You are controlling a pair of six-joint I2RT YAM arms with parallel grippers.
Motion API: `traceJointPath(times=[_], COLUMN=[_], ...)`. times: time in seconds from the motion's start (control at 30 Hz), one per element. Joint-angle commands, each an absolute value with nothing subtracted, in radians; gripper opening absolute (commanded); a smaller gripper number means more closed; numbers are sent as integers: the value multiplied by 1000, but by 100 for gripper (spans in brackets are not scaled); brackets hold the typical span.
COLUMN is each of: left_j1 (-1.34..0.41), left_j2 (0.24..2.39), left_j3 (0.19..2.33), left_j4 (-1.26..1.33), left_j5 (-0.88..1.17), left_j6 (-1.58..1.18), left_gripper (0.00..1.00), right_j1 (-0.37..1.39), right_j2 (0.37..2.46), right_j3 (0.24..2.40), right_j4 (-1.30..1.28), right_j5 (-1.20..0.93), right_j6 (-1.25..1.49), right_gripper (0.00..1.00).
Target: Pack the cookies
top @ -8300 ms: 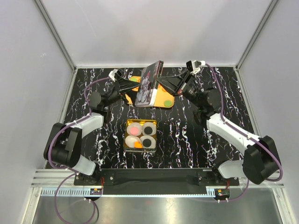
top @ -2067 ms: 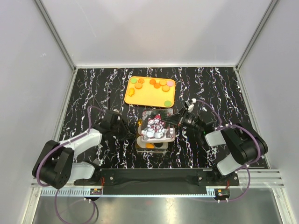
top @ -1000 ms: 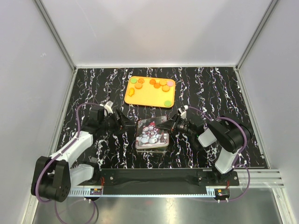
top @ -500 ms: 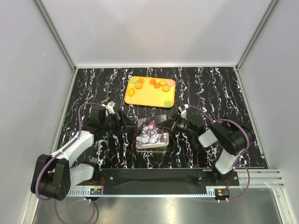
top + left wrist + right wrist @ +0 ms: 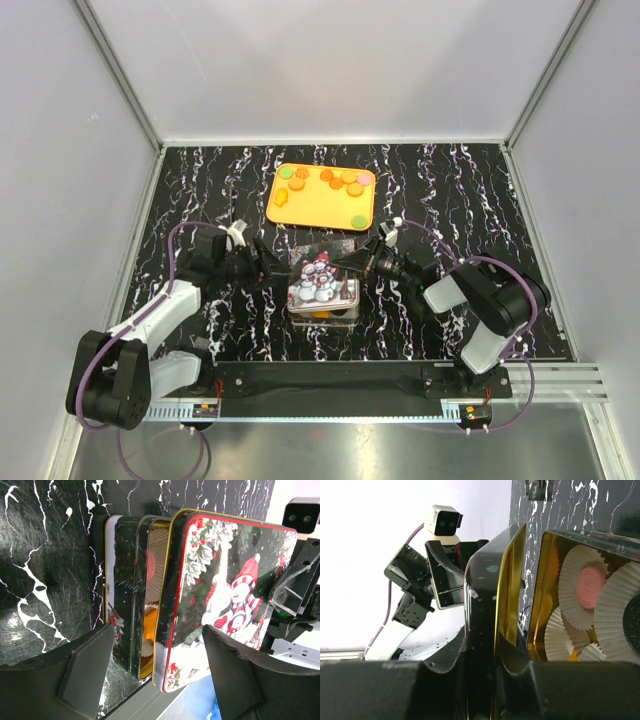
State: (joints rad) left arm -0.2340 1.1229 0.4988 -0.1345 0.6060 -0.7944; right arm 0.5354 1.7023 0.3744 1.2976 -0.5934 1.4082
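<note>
A Christmas tin [image 5: 322,311] stands mid-table with white paper cups holding cookies: a pink one [image 5: 590,582], a black one [image 5: 632,625] and an orange one [image 5: 150,625]. Its snowman lid [image 5: 322,277] hangs tilted just above it, lifted off the tin's near side. My right gripper [image 5: 352,264] [image 5: 487,655] is shut on the lid's right edge [image 5: 485,590]. My left gripper [image 5: 268,265] [image 5: 157,632] is open. Its fingers straddle the left edges of the tin [image 5: 125,580] and the lid [image 5: 225,590] without pinching them. More cookies [image 5: 330,180] lie on the orange tray [image 5: 320,207].
The orange tray sits behind the tin toward the back of the black marbled table [image 5: 470,200]. Grey walls enclose the table on three sides. Both arms reach inward from left and right, meeting at the tin.
The lid, lying flat on the tin a second ago, has risen and tilted, baring the tin's near edge. Only the right gripper has moved slightly farther back with it.
</note>
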Motion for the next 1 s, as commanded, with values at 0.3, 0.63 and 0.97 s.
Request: traceJointPath(times=[0.3,0.63,0.97], left_j1=[-238,-271,-310], left_j2=[1121,1172,1213], left_j3=[532,528,548], left_j4=[-130,-81,-74], left_j5=[620,611,588], left_j6=[-761,-776,-773], left_gripper=[79,79,78], right_j1=[558,560,561], right_j2=[1775,1796,1786], right_j3=[423,400,371], right_j4=[1559,1560,1560], right_j5=[-578,-580,-572], right_j6=[1387,1364,1353], right_gripper=[0,0,2])
